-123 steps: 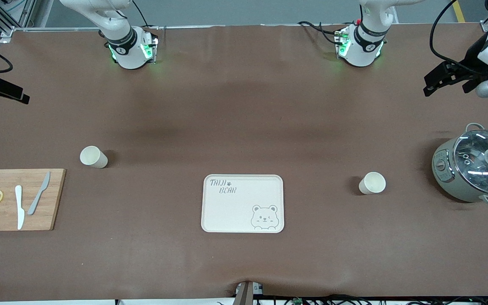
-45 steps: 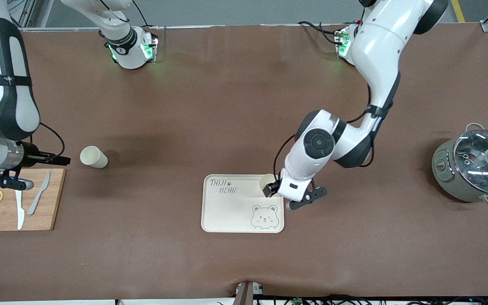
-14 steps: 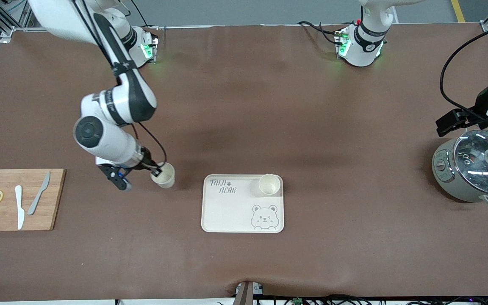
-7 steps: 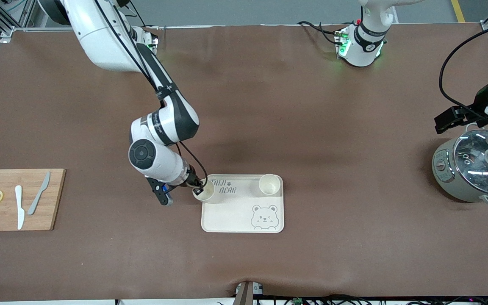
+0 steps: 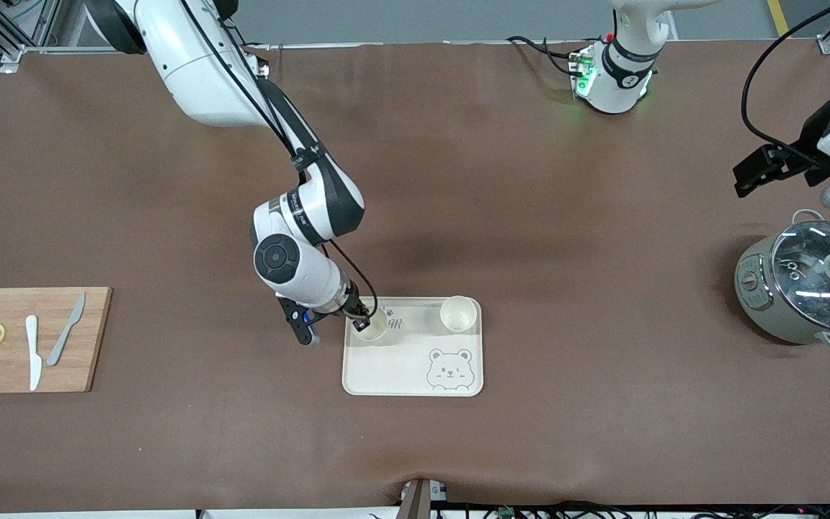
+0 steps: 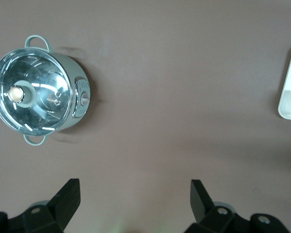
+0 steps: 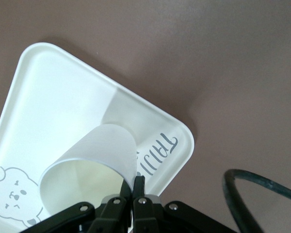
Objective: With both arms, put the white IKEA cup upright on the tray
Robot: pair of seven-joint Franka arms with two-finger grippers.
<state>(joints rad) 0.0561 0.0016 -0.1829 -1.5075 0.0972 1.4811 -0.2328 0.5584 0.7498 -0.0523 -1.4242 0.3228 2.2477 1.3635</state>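
The cream tray (image 5: 400,367) with "TAIJI BEAR" lettering and a bear face lies mid-table. One white cup (image 5: 458,313) stands upright on its corner toward the left arm's end. My right gripper (image 5: 362,315) is shut on the rim of a second white cup (image 5: 372,327), holding it mouth-up over the tray's lettered corner. The right wrist view shows the pinched cup (image 7: 89,158) over the tray (image 7: 48,92), one finger inside the rim and one outside. My left gripper (image 6: 135,201) is open and empty, up in the air above bare table by the pot.
A grey pot with a glass lid (image 5: 808,285) sits at the left arm's end; it also shows in the left wrist view (image 6: 36,92). A wooden cutting board (image 5: 29,339) with two knives and lemon slices lies at the right arm's end.
My right arm has carried the second cup from beside the board over onto the tray's lettered corner. My left arm is back up by the pot.
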